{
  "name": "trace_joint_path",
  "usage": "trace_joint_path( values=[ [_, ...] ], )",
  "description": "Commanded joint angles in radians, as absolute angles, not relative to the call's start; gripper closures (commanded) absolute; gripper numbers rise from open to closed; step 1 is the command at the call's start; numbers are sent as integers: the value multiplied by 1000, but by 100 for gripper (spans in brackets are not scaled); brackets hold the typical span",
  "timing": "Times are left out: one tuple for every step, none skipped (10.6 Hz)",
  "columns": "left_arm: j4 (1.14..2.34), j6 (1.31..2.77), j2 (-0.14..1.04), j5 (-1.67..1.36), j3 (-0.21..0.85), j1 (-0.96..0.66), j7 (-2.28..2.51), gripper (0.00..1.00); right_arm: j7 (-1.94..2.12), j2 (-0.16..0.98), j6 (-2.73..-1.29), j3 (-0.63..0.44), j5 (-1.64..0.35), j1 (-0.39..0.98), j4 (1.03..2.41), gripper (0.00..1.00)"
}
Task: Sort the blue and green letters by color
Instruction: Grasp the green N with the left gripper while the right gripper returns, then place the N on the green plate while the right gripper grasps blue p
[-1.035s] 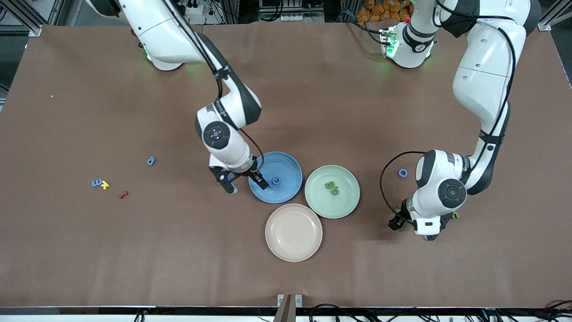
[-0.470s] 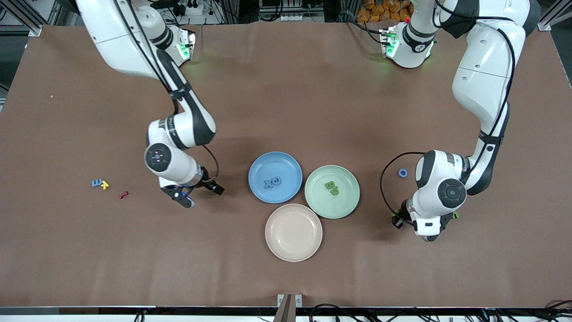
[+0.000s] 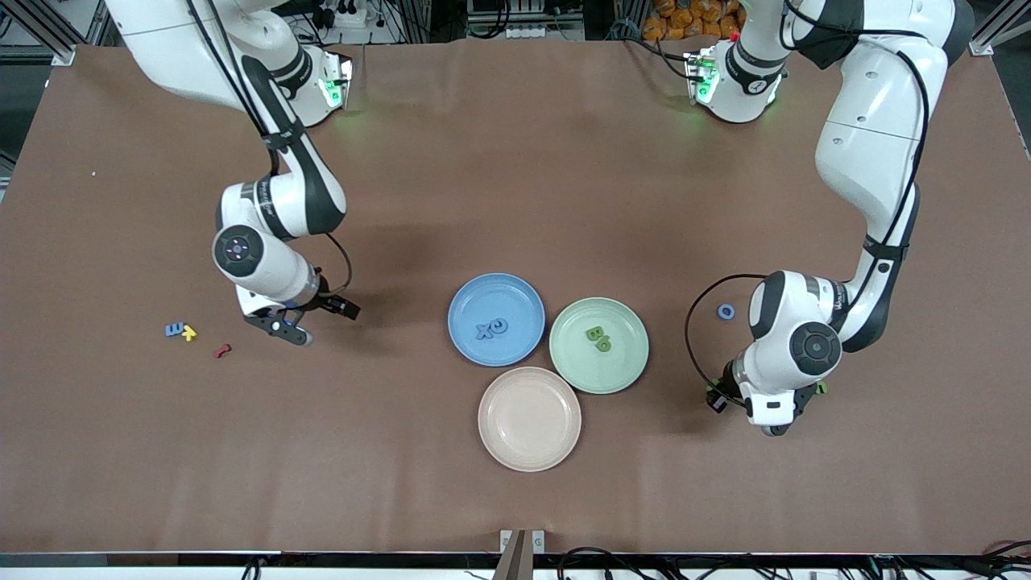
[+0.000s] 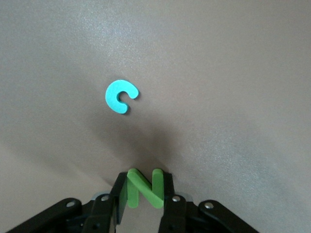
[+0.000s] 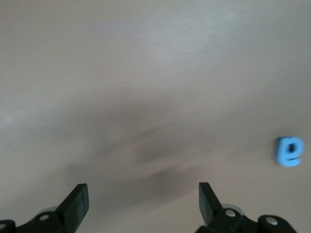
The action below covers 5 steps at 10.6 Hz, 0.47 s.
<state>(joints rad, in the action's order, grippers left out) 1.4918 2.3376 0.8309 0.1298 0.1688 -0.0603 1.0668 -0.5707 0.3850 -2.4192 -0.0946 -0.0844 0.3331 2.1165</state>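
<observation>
Foam, by the look of it: a flat, thick-cut olive-green N [image 4: 141,184], matte, pinched upright between the black fingers of the left gripper [image 4: 144,195], low over the brown table [image 3: 515,161] toward the left arm's end. Close by on the smooth, faintly creased table cover, a small blue curved letter [image 3: 726,311], ring-like from the front and reading as an open C from the left wrist.

Right gripper [image 3: 316,320] spread wide and holding nothing, above bare table toward the right arm's end. Near it, flat on the cover, a blurred blue e-shaped letter [image 5: 290,151].

Three round, shallow, matte plates clustered mid-table, rims touching or nearly so:
- blue plate [image 3: 471,294], carrying a blue X [image 3: 484,330] and a rounded blue letter [image 3: 500,325] side by side;
- green plate [image 3: 624,366], carrying two chunky green letters [image 3: 594,332], touching;
- beige plate [image 3: 529,439], nearest the front camera.

Toward the right arm's end: a blocky blue letter [image 3: 173,329] touching a small yellow letter [image 3: 189,332], with a red squiggly letter [image 3: 222,350] just beside them, slightly nearer the front camera.
</observation>
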Motion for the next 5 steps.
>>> trace_joint_path(
  values=[
    [1485,2335,804,146,173,-58,1052,100,-414,296,-2508,-83,-63,232,2273,0],
    [1485,2330,787,147,173,-64,1052,100,-401,296,-2540,-84,-61,227,2298,0],
    [1485,2313,770,146,175,-69,1054,100,-367,296,-2558,-86,-61,213,2312,0],
    [1483,2300,755,135,184,-80,1057,100,-326,296,-2560,-84,-61,184,2321,0],
    [1483,2287,740,129,186,-104,1068,100,-287,296,-2566,-84,-63,169,2330,0]
  ],
)
